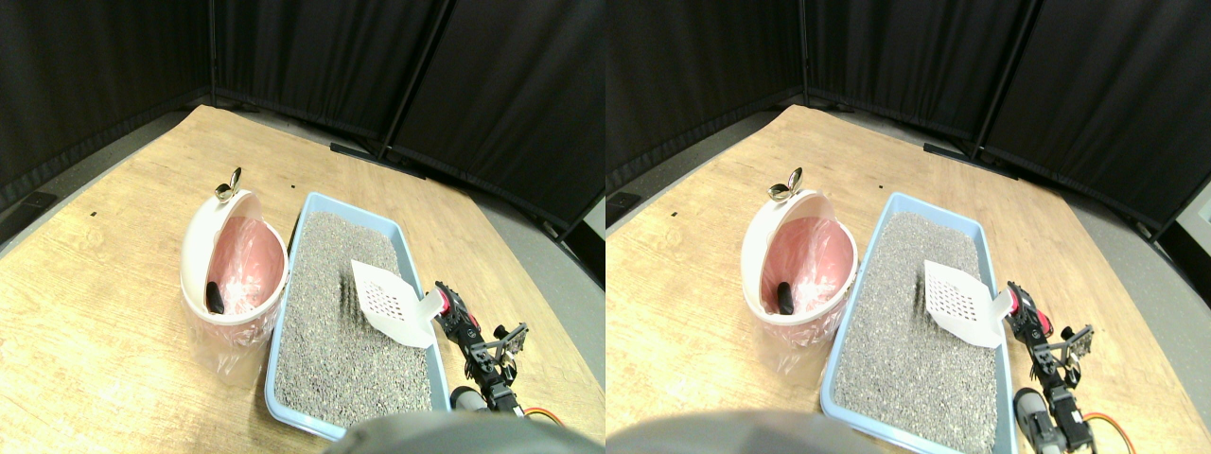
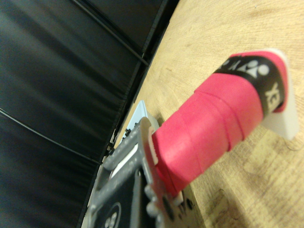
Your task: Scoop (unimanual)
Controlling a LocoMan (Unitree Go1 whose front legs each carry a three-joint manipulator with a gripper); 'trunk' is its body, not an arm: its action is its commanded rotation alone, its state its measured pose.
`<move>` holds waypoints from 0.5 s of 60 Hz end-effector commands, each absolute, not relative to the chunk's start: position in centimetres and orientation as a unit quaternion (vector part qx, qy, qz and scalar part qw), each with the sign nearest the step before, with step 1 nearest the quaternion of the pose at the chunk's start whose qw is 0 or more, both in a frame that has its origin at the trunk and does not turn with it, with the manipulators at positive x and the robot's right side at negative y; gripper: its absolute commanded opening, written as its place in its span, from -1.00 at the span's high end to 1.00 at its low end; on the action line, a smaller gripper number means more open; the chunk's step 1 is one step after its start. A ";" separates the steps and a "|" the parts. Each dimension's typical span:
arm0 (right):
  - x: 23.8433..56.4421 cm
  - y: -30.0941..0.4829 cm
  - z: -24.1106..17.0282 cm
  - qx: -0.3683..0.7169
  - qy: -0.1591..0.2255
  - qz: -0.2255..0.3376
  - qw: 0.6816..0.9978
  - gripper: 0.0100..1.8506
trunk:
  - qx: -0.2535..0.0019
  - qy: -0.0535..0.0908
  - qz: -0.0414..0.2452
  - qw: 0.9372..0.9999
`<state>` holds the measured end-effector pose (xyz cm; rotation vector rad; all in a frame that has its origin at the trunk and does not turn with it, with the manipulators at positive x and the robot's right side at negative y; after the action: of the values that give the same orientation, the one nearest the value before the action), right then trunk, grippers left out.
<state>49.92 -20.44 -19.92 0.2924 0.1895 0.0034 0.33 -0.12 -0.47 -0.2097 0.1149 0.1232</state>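
While one scoop [image 1: 393, 303] rests on litter in one tray [image 1: 284, 397], fingers [image 1: 452, 305] clamp handle [image 2: 213, 123].

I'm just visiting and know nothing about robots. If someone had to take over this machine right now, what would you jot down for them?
Right claw: at the red-wrapped handle of the white slotted scoop; whether it truly grips cannot be told from these pictures.
Scoop: blade tilted over the grey litter in the blue tray, with drag marks in the litter beside it. Nothing visible on the blade.
Pink lined bin: stands left of the tray, lid tipped open, with one dark lump already inside.
Done: apparently one lump binned.
Left: no other lump shows in the litter; probably rake again, and confirm the grip first.
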 end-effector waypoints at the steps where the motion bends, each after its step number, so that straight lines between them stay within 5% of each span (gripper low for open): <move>1: 49.5 -21.5 -21.1 0.125 0.117 -0.031 0.985 0.95 | -0.107 0.050 0.063 0.991; 7: 49.3 -21.7 -21.0 0.146 0.133 -0.037 0.980 0.80 | -0.105 0.049 0.062 0.991; 10: 49.3 -21.9 -20.9 0.155 0.136 -0.033 0.978 0.24 | -0.105 0.049 0.062 0.991; 20: 49.4 -22.1 -20.2 0.150 0.183 -0.027 0.971 -0.68 | -0.105 0.049 0.062 0.991; 30: 49.3 -22.2 -19.3 0.137 0.200 -0.016 0.970 -0.79 | -0.104 0.051 0.060 0.991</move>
<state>49.02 -22.44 -20.26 0.3228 0.4369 -0.0451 0.29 -0.20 -0.51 -0.2037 0.1177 0.1158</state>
